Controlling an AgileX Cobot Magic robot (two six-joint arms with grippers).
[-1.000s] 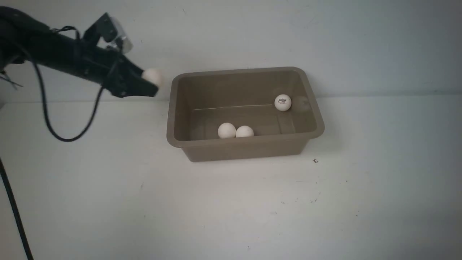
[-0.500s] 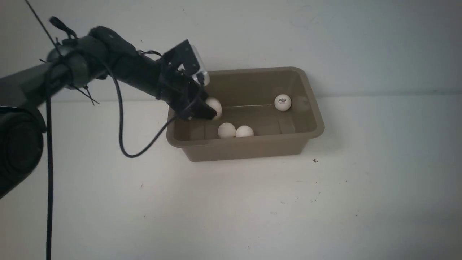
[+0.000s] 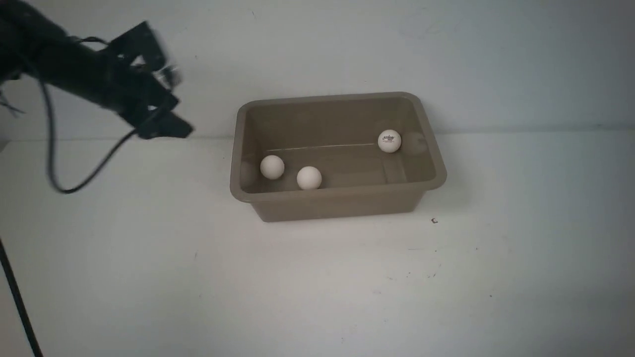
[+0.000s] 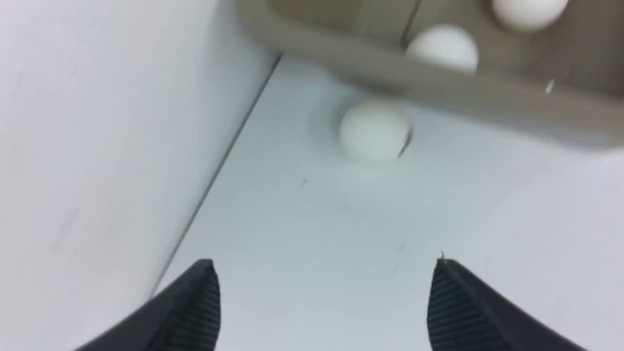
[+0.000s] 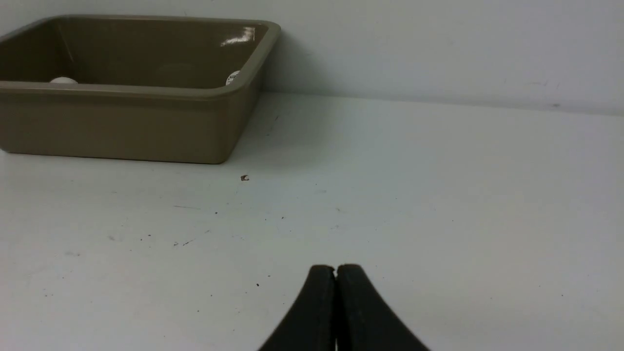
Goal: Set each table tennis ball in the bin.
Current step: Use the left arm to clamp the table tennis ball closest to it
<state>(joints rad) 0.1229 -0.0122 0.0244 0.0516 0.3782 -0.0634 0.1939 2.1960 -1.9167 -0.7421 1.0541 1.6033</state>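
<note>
The taupe bin (image 3: 337, 203) stands at the back of the white table. Three white table tennis balls show inside it: one (image 3: 272, 167) near its left wall, one (image 3: 309, 177) by the front wall, and the logo ball (image 3: 389, 141) at the far right. In the left wrist view a blurred fourth ball (image 4: 375, 131) looks to be on the table just outside the bin's rim (image 4: 438, 90); the front view does not show it. My left gripper (image 3: 171, 126) (image 4: 324, 263) hangs open and empty to the left of the bin. My right gripper (image 5: 335, 267) is shut on nothing, well above the table.
A pale wall (image 3: 446, 49) rises right behind the bin. A black cable (image 3: 74, 186) loops under my left arm. A tiny dark speck (image 3: 434, 220) lies in front of the bin's right corner.
My left gripper carried a ball over the bin's left end, opened and let it go, then swung back out to the left. The two front balls in the bin rolled leftward.
</note>
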